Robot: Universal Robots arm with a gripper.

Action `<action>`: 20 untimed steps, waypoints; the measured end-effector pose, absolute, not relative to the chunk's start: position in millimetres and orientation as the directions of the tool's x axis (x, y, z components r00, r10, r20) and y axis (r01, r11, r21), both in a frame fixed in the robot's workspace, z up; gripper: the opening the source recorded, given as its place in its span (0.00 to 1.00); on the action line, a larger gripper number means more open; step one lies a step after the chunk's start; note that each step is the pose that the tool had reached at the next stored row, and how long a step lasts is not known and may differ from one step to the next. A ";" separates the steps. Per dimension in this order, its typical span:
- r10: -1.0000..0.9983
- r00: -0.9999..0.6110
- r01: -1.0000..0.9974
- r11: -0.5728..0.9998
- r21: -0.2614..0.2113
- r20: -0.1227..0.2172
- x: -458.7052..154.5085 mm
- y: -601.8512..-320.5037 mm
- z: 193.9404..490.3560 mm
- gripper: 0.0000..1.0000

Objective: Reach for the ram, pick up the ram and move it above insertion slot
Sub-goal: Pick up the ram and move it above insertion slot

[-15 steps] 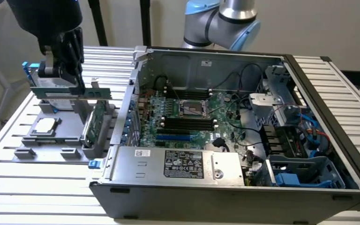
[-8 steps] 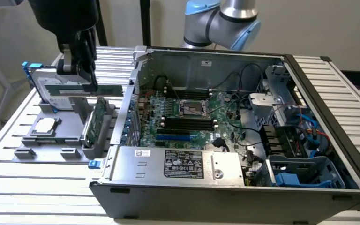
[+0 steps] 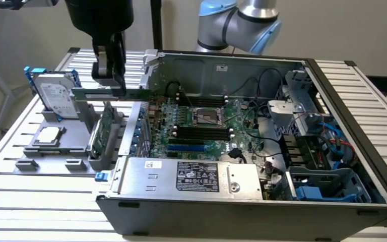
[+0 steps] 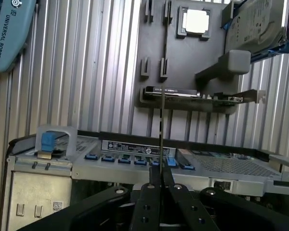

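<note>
Black and matte, the claw [image 3: 109, 83] is clamped on the ram [image 3: 107, 94], a thin flat green board held level in the air with its long edge running toward the exterior view's right. In the wrist view the claw [image 4: 161, 185] pinches the ram [image 4: 162, 134] edge-on, so the board reads as a fine dark line rising from between the two angular fingers [image 4: 147, 197]. Directly below the claw sits a grey moulded holder [image 3: 59, 141] on the ribbed metal tabletop [image 3: 39, 196]. A taller green expansion card [image 3: 103, 131] stands upright in it just under the ram, with a silver hard drive [image 3: 54, 96] upright beside it and a square metallic processor [image 3: 48, 134] lying flat. Off to the claw's side, toward the exterior view's right, the open computer case [image 3: 355, 126] shows its green motherboard [image 3: 203, 126] with long black memory slots [image 3: 203, 132].
</note>
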State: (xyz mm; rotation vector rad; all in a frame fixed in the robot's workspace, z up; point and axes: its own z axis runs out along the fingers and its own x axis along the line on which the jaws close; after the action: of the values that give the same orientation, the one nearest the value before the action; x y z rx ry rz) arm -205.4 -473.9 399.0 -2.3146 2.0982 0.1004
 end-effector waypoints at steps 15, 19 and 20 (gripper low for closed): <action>-0.993 0.097 -0.995 -0.099 0.031 -0.072 -140.7 -458.7 397.7 0.13; -0.993 0.097 -0.995 -0.099 0.031 -0.072 -127.9 -449.0 396.0 0.13; -0.993 0.097 -0.995 -0.099 0.031 -0.072 -125.0 -446.3 395.5 0.13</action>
State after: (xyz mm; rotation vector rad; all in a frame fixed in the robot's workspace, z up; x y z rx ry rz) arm -125.0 -446.3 395.5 -2.3076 2.0914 0.1161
